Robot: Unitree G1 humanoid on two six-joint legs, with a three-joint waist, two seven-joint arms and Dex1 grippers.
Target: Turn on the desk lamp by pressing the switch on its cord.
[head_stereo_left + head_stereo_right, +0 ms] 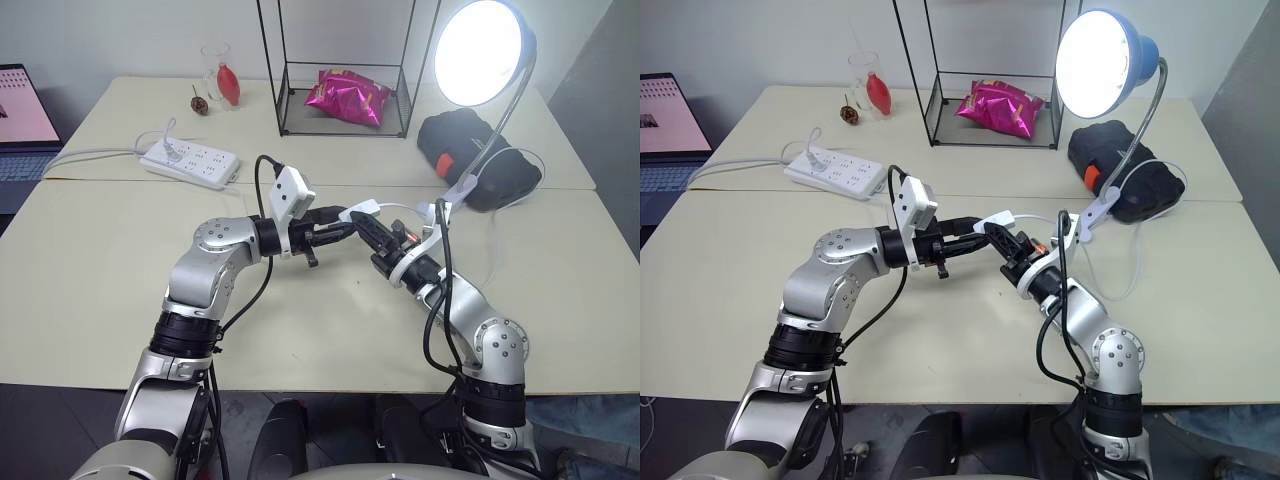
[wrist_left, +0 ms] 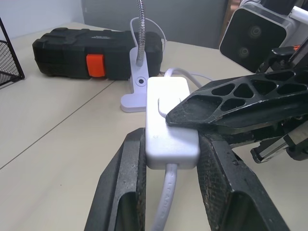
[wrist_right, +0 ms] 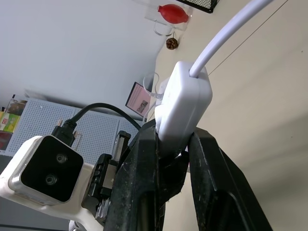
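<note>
The desk lamp stands at the back right, its bulb shining, on a silver gooseneck rising from a white clamp base. Both grippers meet above the middle of the table at the switch, a small white oblong. My left gripper is shut on the switch's sides. My right gripper is shut on it too, with one black finger lying on the button on top. The thin white cord leaves the switch at both ends; one end runs back to the clamp.
A white power strip lies at the back left, beside a laptop. A black wire frame holding a pink bag stands at the back. A black case lies behind the clamp. A glass stands left of the frame.
</note>
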